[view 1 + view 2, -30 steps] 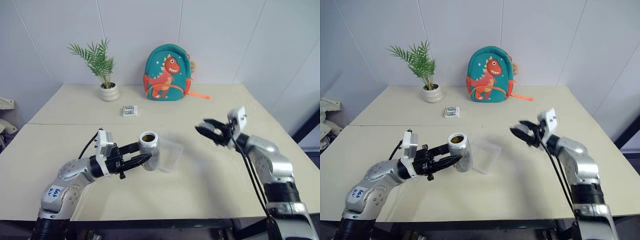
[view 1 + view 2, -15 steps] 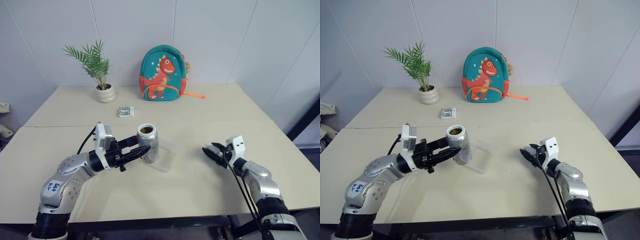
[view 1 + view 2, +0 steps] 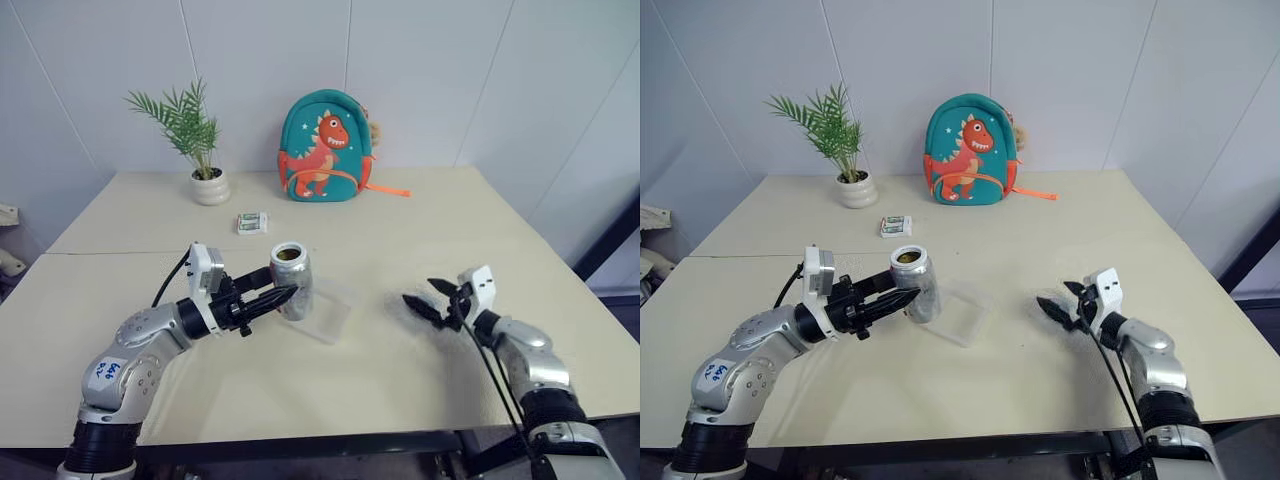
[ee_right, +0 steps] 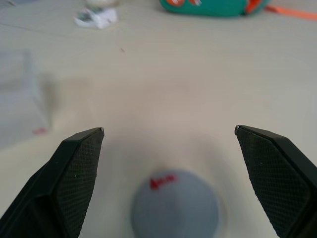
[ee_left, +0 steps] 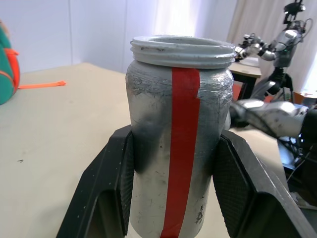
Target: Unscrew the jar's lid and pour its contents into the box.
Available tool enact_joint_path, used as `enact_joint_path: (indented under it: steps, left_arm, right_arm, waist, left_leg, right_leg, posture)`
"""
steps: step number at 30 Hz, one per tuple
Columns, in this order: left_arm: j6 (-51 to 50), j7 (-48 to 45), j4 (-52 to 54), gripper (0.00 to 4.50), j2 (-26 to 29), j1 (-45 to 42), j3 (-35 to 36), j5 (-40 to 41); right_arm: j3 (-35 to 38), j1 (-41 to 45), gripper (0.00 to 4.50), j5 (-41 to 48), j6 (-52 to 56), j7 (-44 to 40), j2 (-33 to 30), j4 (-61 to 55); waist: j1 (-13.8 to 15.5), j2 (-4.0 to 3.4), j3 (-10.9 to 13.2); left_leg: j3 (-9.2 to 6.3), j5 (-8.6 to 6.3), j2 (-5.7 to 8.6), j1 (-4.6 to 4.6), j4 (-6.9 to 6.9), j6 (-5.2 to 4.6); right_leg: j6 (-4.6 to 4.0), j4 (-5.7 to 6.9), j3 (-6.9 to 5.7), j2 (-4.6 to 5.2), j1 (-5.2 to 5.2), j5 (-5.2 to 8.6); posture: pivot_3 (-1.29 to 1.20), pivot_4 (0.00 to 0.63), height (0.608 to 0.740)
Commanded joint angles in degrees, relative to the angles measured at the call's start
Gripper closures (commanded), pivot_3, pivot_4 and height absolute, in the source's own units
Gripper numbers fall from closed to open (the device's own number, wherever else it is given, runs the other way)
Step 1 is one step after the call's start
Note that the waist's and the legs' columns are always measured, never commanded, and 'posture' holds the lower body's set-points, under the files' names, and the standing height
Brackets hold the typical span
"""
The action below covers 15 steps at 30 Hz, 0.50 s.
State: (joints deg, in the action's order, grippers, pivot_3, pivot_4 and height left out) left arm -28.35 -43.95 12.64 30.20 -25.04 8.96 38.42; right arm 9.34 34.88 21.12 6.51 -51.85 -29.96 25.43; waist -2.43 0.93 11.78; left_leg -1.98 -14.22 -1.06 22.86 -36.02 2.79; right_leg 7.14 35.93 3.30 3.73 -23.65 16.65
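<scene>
Both steps meet here: the jar is clamped upright, mouth open, by the left gripper beside the box, ready for pouring, while the lid lies freed between the right gripper's spread jaws.

A robot lab: another robot arm stands beyond the plain table.

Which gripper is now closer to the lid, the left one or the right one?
Right. The right gripper hangs just over the lid, which lies on the table between its open jaws. The left gripper is far across the table, shut on the jar.
</scene>
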Motion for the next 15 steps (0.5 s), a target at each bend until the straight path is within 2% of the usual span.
enact_joint_path:
  steps: [1, 8, 11, 15]
  left_arm:
    - [-1.7, 2.5, 1.5, 2.62, 1.7, -2.2, 2.3, 0.3]
    - [-6.7, 8.9, 1.5, 2.62, 7.3, -6.1, 1.6, -4.8]
    - [-7.0, 11.4, -0.3, 2.62, 9.3, -9.5, -0.3, -9.7]
    - [-2.9, 9.5, -4.0, 2.62, 7.9, -13.9, 0.2, -10.5]
  right_arm:
    - [0.3, -1.9, 0.01, 5.1, 6.6, -3.8, -3.9, -16.1]
    - [3.5, -6.3, 0.01, 12.3, 16.1, -9.2, -15.2, -36.9]
    - [6.0, -7.9, 0.01, 13.8, 17.7, -10.1, -19.2, -39.1]
    - [8.1, -9.6, 0.01, 14.5, 19.2, -8.6, -20.7, -40.3]
  waist:
    - [0.2, 0.00, 0.0]
    - [0.9, 0.02, 0.0]
    - [1.0, 0.06, 0.0]
    - [1.0, 0.07, 0.0]
  left_leg:
    - [-0.01, -0.01, -0.01, -0.01, 0.01, 0.01]
    - [-0.01, -0.03, -0.02, 0.04, -0.02, 0.01]
    - [-0.02, -0.03, -0.02, 0.05, -0.05, 0.01]
    - [-0.01, -0.03, 0.01, 0.07, -0.05, 0.00]
  right_leg:
    - [0.00, -0.01, -0.01, -0.02, 0.01, 0.00]
    - [0.00, -0.09, -0.02, -0.03, 0.01, 0.01]
    - [0.00, -0.12, -0.04, -0.03, 0.03, 0.00]
    - [0.01, -0.19, -0.03, -0.02, 0.05, -0.01]
  posture:
    - [0.00, 0.150, 0.740]
    - [0.00, 0.150, 0.740]
    - [0.00, 0.150, 0.740]
    - [0.00, 0.150, 0.740]
